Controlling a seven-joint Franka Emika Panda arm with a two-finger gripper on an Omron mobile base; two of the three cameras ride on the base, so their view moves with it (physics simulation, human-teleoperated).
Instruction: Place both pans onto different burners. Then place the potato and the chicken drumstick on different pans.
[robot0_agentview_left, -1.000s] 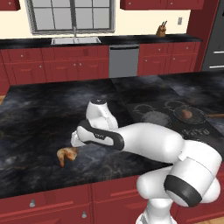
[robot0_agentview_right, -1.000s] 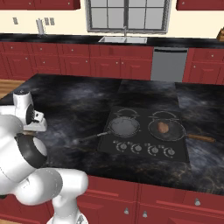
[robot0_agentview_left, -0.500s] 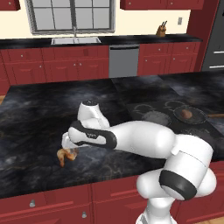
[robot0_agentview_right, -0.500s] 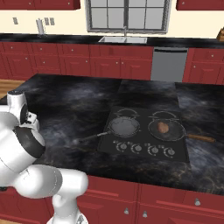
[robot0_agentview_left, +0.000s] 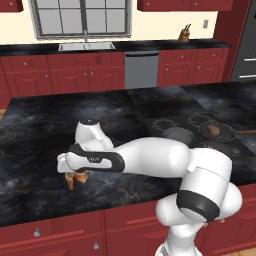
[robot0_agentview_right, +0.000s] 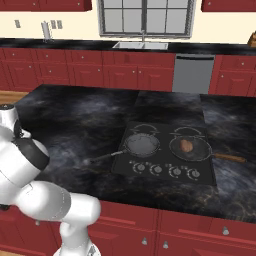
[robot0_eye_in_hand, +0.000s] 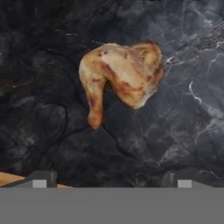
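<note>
The claw (robot0_eye_in_hand: 111, 181) hangs above the chicken drumstick (robot0_eye_in_hand: 120, 79), its two tips spread as wide as they go, and it holds nothing and touches nothing. The drumstick lies on the dark marble table (robot0_agentview_left: 45, 125), well apart from the cooktop (robot0_agentview_right: 167, 150). On the cooktop stand both pans: one (robot0_agentview_right: 142, 144) is empty, the other (robot0_agentview_right: 190, 149) carries the potato (robot0_agentview_right: 186, 145).

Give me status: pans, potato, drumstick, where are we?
Done: both pans sit on separate burners, and the potato lies in the right one. In hand: the open gripper hovers over the chicken drumstick on the counter, not gripping. Left: grasp it and put it in the empty left pan.
</note>
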